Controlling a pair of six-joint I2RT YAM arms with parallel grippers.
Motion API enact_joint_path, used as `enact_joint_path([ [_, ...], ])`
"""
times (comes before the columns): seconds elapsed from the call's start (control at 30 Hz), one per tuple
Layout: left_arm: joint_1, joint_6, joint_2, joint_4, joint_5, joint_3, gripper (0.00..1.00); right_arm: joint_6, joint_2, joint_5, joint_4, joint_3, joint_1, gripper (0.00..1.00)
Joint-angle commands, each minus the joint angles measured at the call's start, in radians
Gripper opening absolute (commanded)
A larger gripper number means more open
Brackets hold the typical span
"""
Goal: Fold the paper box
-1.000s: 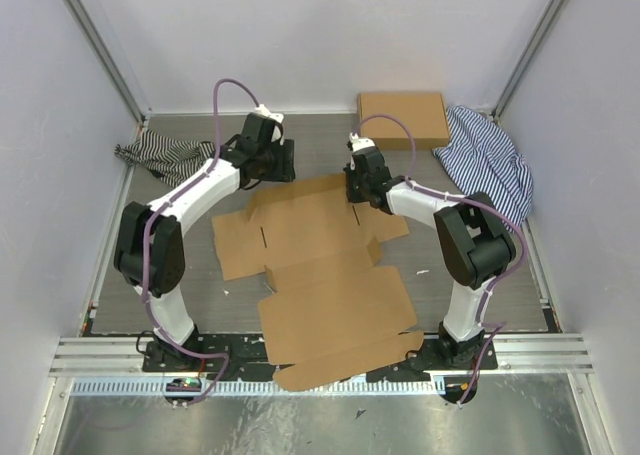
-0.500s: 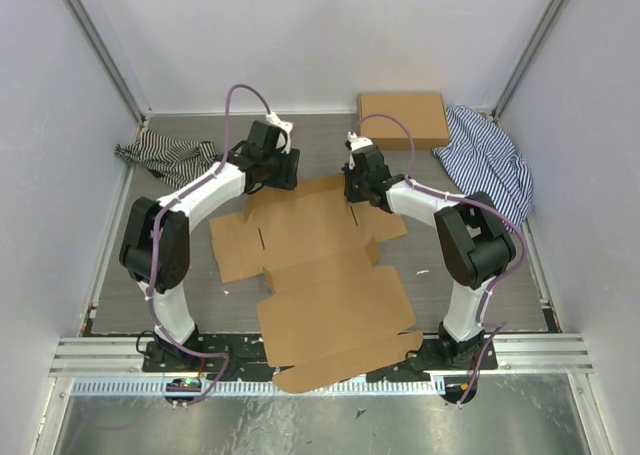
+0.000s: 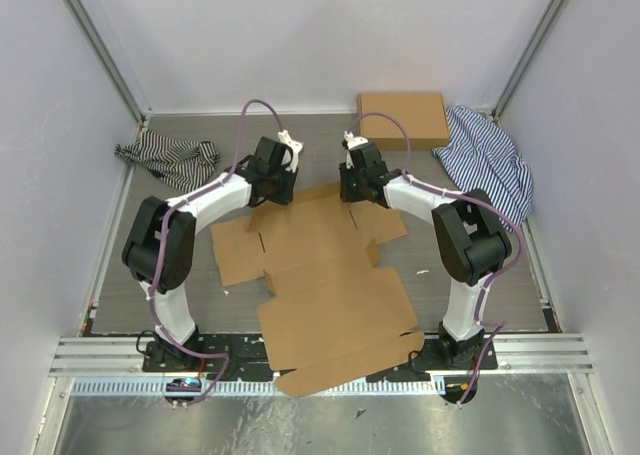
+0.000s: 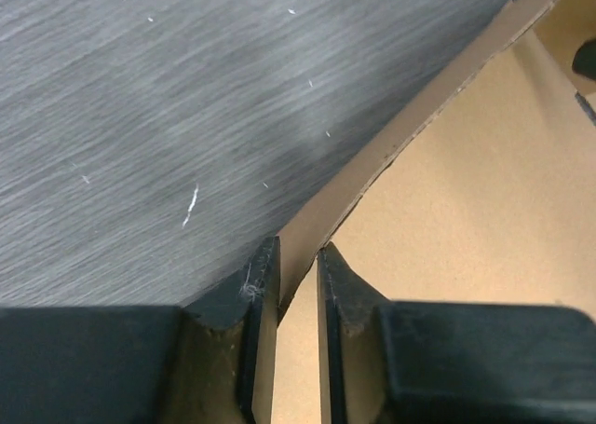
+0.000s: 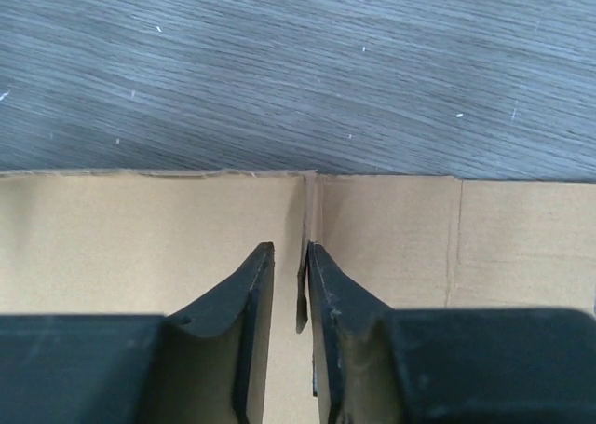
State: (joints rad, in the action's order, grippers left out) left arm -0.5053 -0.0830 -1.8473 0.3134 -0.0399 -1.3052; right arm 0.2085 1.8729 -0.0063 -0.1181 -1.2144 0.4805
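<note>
The paper box (image 3: 320, 265) lies flat and unfolded on the table, a brown die-cut sheet with flaps and crease lines. My left gripper (image 3: 268, 195) is at its far left edge. In the left wrist view the fingers (image 4: 298, 252) stand a narrow gap apart, astride a raised cardboard edge (image 4: 391, 154) that rests against the left finger. My right gripper (image 3: 352, 195) is at the far right edge. Its fingers (image 5: 289, 249) hang slightly parted above the sheet (image 5: 140, 228), over a slit, with nothing held.
A neat closed cardboard box (image 3: 403, 118) sits at the back right beside a blue striped cloth (image 3: 487, 160). A dark striped cloth (image 3: 165, 157) lies at the back left. The sheet's near flap overhangs the metal rail (image 3: 120, 353).
My left gripper has moved down onto the sheet's far edge, and its jaws have narrowed round that edge. The right gripper's jaws have parted a little from shut.
</note>
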Motion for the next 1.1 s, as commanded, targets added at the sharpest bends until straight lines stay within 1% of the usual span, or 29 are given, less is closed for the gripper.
enact_joint_path([
  [0.0, -0.041, 0.034, 0.022, -0.021, 0.031, 0.036, 0.23, 0.017, -0.010, -0.030, -0.018, -0.070, 0.002, 0.30],
  [0.13, -0.075, 0.065, 0.008, 0.005, 0.096, 0.028, 0.21, 0.023, -0.029, -0.033, -0.065, -0.084, 0.001, 0.37],
  [0.23, -0.083, 0.047, -0.020, 0.046, 0.114, 0.001, 0.18, 0.022, -0.038, -0.025, -0.104, -0.099, 0.000, 0.39],
  [0.43, -0.087, -0.003, -0.106, 0.196, 0.157, -0.109, 0.10, 0.020, -0.046, 0.010, -0.166, -0.121, -0.004, 0.39],
  [0.67, -0.091, 0.001, -0.064, 0.154, 0.170, -0.065, 0.04, 0.033, -0.128, 0.026, -0.187, -0.071, -0.026, 0.40],
  [0.77, -0.100, 0.012, -0.062, 0.148, 0.176, -0.052, 0.02, 0.068, -0.193, 0.002, -0.187, -0.027, -0.079, 0.42],
  [0.9, -0.129, 0.043, -0.064, 0.141, 0.216, -0.043, 0.00, 0.108, -0.272, -0.021, -0.207, 0.035, -0.192, 0.46],
  [0.97, -0.144, 0.057, -0.062, 0.133, 0.238, -0.036, 0.00, 0.108, -0.286, -0.029, -0.221, 0.069, -0.252, 0.51],
  [1.07, -0.151, 0.060, -0.058, 0.125, 0.245, -0.028, 0.00, 0.097, -0.268, -0.096, -0.237, 0.096, -0.332, 0.52],
])
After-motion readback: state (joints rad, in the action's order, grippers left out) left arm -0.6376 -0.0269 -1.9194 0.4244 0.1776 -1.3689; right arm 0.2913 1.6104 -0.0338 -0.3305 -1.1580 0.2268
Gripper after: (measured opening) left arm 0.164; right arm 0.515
